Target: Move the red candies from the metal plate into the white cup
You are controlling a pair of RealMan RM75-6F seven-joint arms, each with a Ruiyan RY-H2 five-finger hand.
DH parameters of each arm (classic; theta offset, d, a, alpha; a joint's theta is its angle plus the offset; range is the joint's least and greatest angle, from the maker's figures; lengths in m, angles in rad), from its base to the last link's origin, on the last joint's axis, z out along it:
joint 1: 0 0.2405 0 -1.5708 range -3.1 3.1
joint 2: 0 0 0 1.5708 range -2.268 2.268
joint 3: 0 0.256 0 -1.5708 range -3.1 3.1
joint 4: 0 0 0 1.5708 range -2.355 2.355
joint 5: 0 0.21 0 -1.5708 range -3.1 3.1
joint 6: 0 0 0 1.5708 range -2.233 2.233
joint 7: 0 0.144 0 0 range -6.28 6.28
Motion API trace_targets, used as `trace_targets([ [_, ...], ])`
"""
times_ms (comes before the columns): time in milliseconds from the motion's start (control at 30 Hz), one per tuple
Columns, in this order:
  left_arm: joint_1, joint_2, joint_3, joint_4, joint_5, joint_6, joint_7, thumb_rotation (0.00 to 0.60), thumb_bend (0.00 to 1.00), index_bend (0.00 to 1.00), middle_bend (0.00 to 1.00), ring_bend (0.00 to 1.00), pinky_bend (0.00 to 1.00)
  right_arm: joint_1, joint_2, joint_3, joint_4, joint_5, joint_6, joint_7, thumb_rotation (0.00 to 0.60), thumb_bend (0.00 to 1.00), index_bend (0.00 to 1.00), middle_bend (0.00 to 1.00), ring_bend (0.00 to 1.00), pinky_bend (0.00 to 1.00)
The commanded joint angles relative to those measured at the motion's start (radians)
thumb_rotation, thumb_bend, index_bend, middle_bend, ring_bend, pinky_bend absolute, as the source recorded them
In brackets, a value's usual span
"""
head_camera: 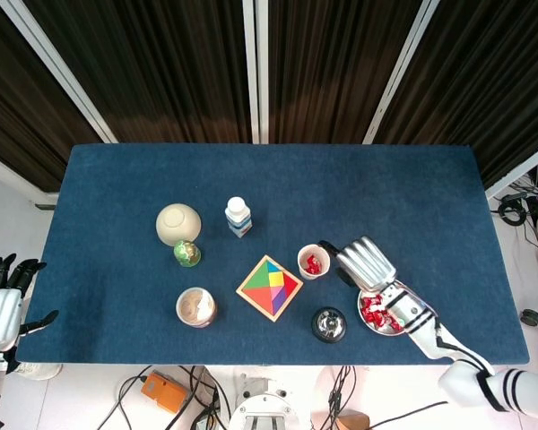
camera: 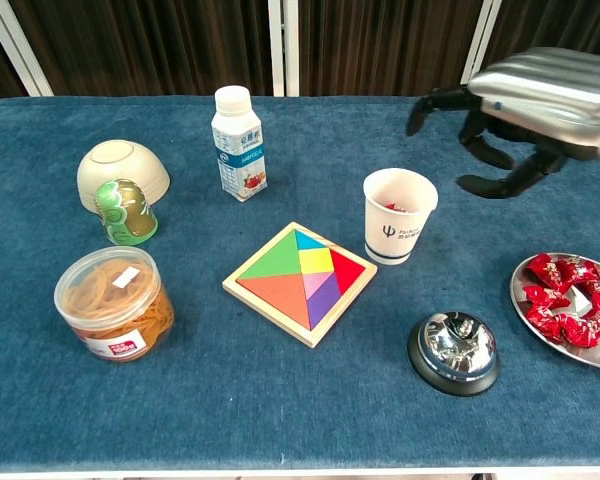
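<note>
The white cup (head_camera: 313,262) (camera: 400,215) stands right of the table's middle, with red candies (head_camera: 313,265) inside it. To its right, near the front edge, the metal plate (head_camera: 369,327) (camera: 533,322) holds several red wrapped candies (head_camera: 373,311) (camera: 572,302). My right hand (head_camera: 366,262) (camera: 525,110) hovers just right of the cup and behind the plate, its dark fingers (camera: 480,148) apart and pointing toward the cup, with nothing seen in them. My left hand (head_camera: 0,303) hangs off the table's left edge with its fingers spread, holding nothing.
A call bell (head_camera: 329,324) (camera: 454,350) sits between the plate and a coloured tangram puzzle (head_camera: 270,288) (camera: 300,282). Further left are a tub of rubber bands (head_camera: 196,307) (camera: 113,302), an overturned bowl (head_camera: 178,224) (camera: 122,172), an overturned green patterned cup (head_camera: 186,253) (camera: 126,213) and a milk bottle (head_camera: 238,217) (camera: 238,143).
</note>
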Motion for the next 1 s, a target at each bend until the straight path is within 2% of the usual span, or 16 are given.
trace_targets([
  [33, -0.004, -0.003, -0.001, 0.002, 0.002, -0.003, -0.001, 0.600, 0.02, 0.21, 0.17, 0.00, 0.00, -0.078, 0.077, -0.079, -0.007, -0.036, 0.056, 0.022, 0.600, 0.43, 0.38, 0.86, 1.00, 1.00],
  [133, -0.007, -0.004, -0.002, 0.001, 0.008, -0.001, 0.000, 0.600, 0.02, 0.21, 0.17, 0.00, 0.00, -0.115, 0.102, -0.129, 0.005, -0.039, 0.051, 0.021, 0.600, 0.38, 0.41, 0.86, 1.00, 1.00],
  [367, -0.003, -0.001, 0.001, -0.009, 0.011, 0.007, 0.008, 0.600, 0.02, 0.21, 0.17, 0.00, 0.00, -0.152, 0.110, -0.187, 0.040, -0.020, -0.001, 0.026, 0.600, 0.37, 0.44, 0.86, 1.00, 1.00],
  [1000, 0.010, 0.002, 0.005, -0.014, 0.006, 0.016, 0.012, 0.600, 0.02, 0.21, 0.17, 0.00, 0.00, -0.151, 0.070, -0.188, 0.087, -0.020, -0.067, 0.032, 0.600, 0.38, 0.48, 0.86, 1.00, 1.00],
])
